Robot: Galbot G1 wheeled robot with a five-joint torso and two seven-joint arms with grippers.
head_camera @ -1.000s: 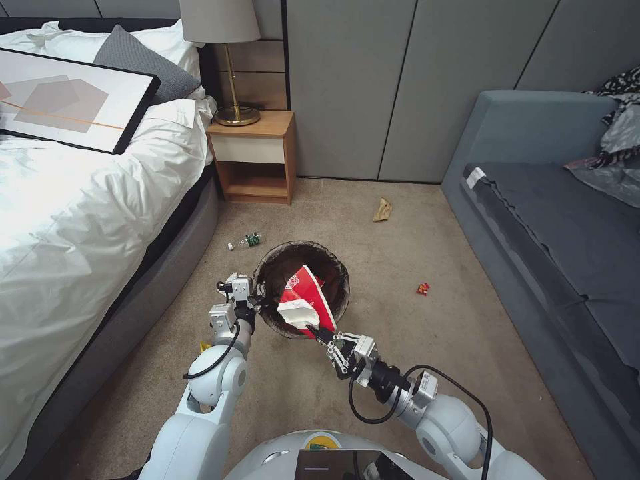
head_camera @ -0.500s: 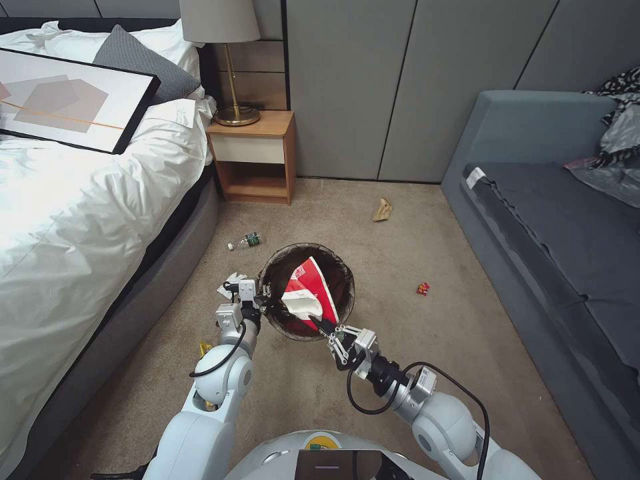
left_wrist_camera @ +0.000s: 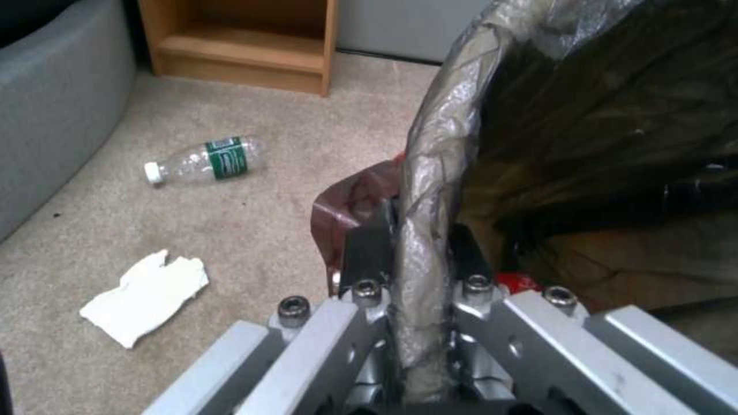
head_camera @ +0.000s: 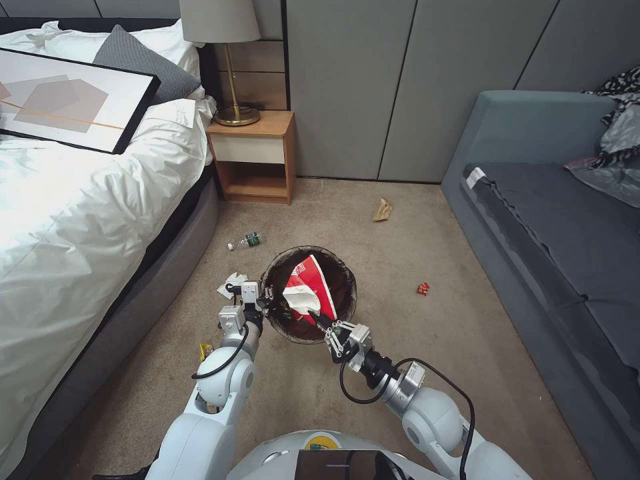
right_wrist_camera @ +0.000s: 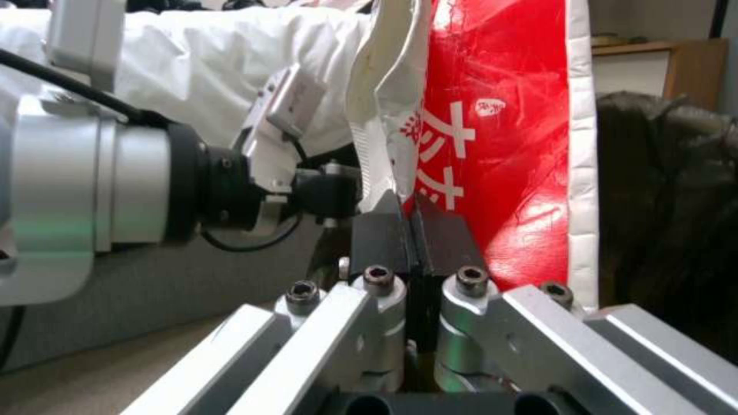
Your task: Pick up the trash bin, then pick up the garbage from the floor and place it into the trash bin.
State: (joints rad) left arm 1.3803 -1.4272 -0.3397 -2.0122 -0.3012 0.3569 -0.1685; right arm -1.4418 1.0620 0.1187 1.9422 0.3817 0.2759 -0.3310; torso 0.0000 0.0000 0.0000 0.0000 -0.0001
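Carton (head_camera: 308, 288): red-and-white, pinched tight in the right gripper (head_camera: 319, 324), poised over the bin mouth.
Left gripper (head_camera: 267, 307): clamped on the trash bin (head_camera: 343, 290) rim, bin held off the carpet.
Floor: bottle (head_camera: 244, 241), tissue (head_camera: 229, 283) beside the bin.

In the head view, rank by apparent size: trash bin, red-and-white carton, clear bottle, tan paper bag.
1. trash bin
2. red-and-white carton, held over the bin, nearer the camera than the floor litter
3. and 4. clear bottle and tan paper bag look about alike; not ranked
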